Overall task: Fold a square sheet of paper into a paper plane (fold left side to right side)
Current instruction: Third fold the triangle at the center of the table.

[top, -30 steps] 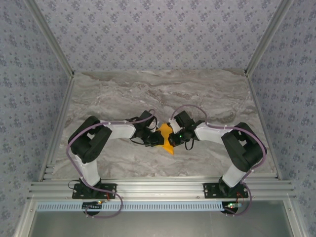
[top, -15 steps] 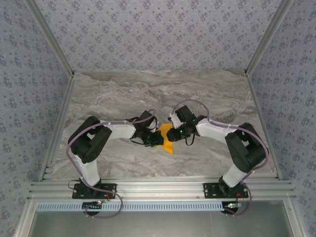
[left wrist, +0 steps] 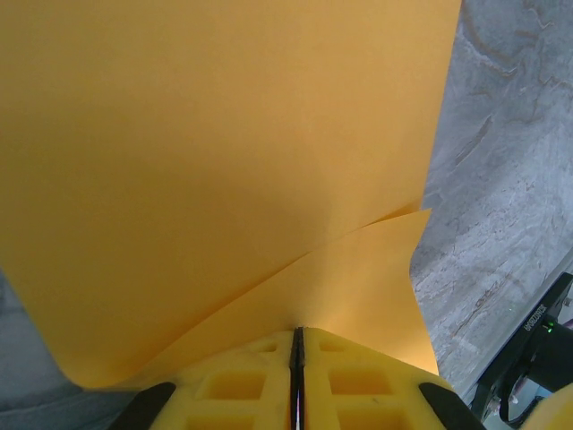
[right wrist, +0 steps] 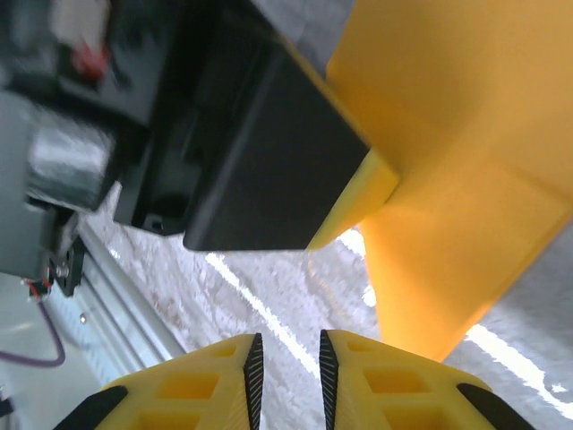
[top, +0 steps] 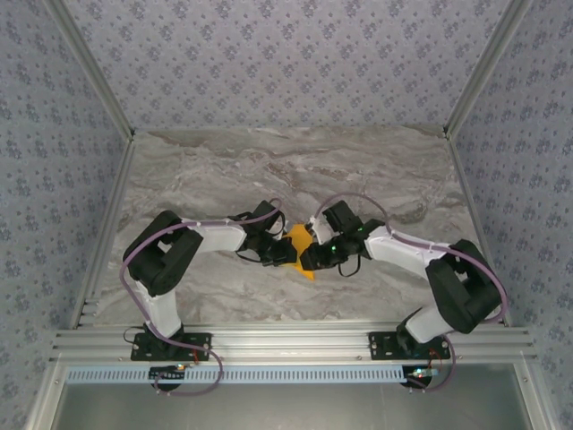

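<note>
The thin orange-yellow square sheet of paper (top: 299, 236) sits at the centre of the top view, over the grey marble tabletop (top: 224, 170), between the two tools. The left gripper (top: 285, 253) has its yellow fingers pressed together on the sheet's near edge. In the left wrist view the paper (left wrist: 224, 161) fans up from that pinch (left wrist: 297, 358) in two layers, one curling over the other. This grip probably holds the sheet in place on the table for the left-to-right fold.

The right gripper (top: 313, 257) hangs just beside the sheet. At the bottom of its wrist view the fingers (right wrist: 288, 367) stand a narrow gap apart with only marble between them, and the paper (right wrist: 457, 179) lies to the upper right. It seems placed to steady the sheet or press the crease.
</note>
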Available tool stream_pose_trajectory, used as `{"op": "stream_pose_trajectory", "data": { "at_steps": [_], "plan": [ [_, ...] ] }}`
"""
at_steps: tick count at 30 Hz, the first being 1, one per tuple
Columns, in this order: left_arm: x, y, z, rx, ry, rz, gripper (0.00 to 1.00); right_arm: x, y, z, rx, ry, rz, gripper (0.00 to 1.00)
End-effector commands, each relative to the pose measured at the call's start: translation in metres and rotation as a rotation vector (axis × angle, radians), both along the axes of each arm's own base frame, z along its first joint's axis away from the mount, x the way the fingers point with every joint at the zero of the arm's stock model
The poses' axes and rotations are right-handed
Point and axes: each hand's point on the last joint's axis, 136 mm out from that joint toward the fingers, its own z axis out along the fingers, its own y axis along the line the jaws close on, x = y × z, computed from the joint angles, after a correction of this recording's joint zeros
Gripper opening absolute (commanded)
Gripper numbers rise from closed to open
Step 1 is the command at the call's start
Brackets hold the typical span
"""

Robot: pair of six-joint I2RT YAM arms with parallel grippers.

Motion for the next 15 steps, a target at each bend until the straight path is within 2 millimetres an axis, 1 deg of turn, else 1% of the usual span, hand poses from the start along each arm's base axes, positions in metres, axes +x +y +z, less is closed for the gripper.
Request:
{"op": "stream_pose_trajectory", "data": {
  "at_steps": [1,4,10,15],
  "plan": [
    [-0.008,0.023,-0.031,0.139,0.041,0.022,0.10,-0.011,0.003,-0.010,0.007,0.086,0.002,0.27],
    [-0.007,0.023,-0.031,0.139,0.040,0.022,0.10,-0.010,0.001,-0.020,-0.019,0.096,-0.003,0.27],
    [-0.008,0.024,-0.031,0.143,0.040,0.021,0.10,-0.015,-0.005,-0.035,-0.078,0.119,0.004,0.27],
    [-0.008,0.024,-0.031,0.143,0.040,0.019,0.09,-0.015,-0.012,-0.043,-0.124,0.115,0.000,0.27]
  ]
}}
